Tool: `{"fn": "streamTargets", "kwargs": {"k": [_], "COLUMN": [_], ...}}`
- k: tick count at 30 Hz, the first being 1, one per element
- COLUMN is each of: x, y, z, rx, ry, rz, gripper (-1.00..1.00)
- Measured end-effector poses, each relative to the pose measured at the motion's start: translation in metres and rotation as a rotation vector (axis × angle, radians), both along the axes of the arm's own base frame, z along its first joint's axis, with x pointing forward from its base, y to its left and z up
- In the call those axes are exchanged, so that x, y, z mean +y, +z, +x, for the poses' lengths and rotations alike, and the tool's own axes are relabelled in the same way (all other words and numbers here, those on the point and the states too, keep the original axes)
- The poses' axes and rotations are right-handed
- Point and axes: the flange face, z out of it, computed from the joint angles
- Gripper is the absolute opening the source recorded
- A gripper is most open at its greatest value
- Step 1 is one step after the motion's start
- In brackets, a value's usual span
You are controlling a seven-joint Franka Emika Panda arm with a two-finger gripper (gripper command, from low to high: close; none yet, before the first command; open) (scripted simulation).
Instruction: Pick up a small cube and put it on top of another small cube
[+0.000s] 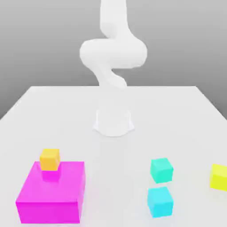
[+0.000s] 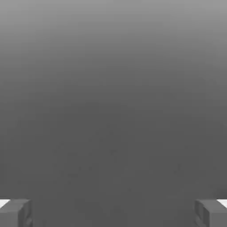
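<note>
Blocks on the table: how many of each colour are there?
Orange cube: 1
Magenta block, the big one beneath the orange cube: 1
Teal-green cube: 1
Cyan cube: 1
Yellow cube: 1
Small magenta cube: 1
Total: 6

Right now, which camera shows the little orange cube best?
The exterior view. There the orange cube sits in plain sight on top of a small pink cube on the big pink block, toward the exterior view's left. The hand view looks at a plain grey surface, with the end effector's fingertips wide apart.
</note>
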Motion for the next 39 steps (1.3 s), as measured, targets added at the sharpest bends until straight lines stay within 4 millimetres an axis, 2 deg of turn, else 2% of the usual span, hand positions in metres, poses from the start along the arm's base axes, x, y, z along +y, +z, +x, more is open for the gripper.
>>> {"fn": "streamTargets", "kwargs": {"k": [3, 6, 9, 12, 16, 20, 25, 27, 30, 31, 37, 39], "x": [0.039, 0.079, 0.121, 0.163, 0.216, 0.273, 0.305, 0.31, 0.311, 0.311, 0.311, 0.312], "y": [-0.05, -0.101, -0.155, -0.211, -0.288, -0.364, -0.457, -0.487, -0.526, -0.536, -0.54, -0.528], "z": [0.034, 0.056, 0.068, 0.07, 0.058, 0.02, -0.029, -0.037, -0.04, -0.041, -0.041, -0.041], "rx": [0.084, 0.161, 0.236, 0.308, 0.401, 0.488, 0.602, 0.618, 0.623, 0.623, 0.624, 0.624], "ry": [0.12, 0.24, 0.362, 0.487, 0.656, 0.856, 1.048, 1.079, 1.089, 1.089, 1.089, 1.09], "rz": [-0.051, -0.101, -0.152, -0.204, -0.274, -0.352, -0.434, -0.446, -0.449, -0.45, -0.45, -0.45], "gripper": [0.0, 0.0, 0.0, 0.0, 0.0, 0.0, 0.0, 0.0, 0.0, -1.0, -1.0, -1.0]}}
